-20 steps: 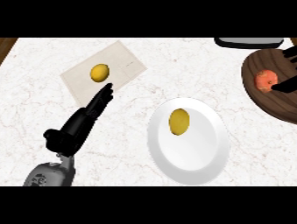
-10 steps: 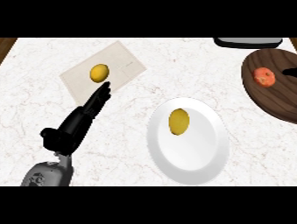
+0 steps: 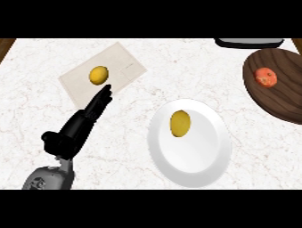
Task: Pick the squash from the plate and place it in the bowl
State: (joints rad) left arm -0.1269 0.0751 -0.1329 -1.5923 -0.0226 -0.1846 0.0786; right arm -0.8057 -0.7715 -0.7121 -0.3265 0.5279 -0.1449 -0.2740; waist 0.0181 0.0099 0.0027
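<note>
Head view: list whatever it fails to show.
- Right hand: not in the head view at all, so its state is unknown.
- Dark object at the top: cut off by the view's upper edge; cannot be identified.
- Wooden bowl: right side runs past the view's edge.
- Left hand: palm side faces away; forearm cut off below.

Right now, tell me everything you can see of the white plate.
The white plate is round, smooth and glossy, lying flat on the marble counter in the lower middle of the head view. One yellow oval squash lies on its upper left part. No hand touches it; the brown bowl sits apart, up right.
</note>
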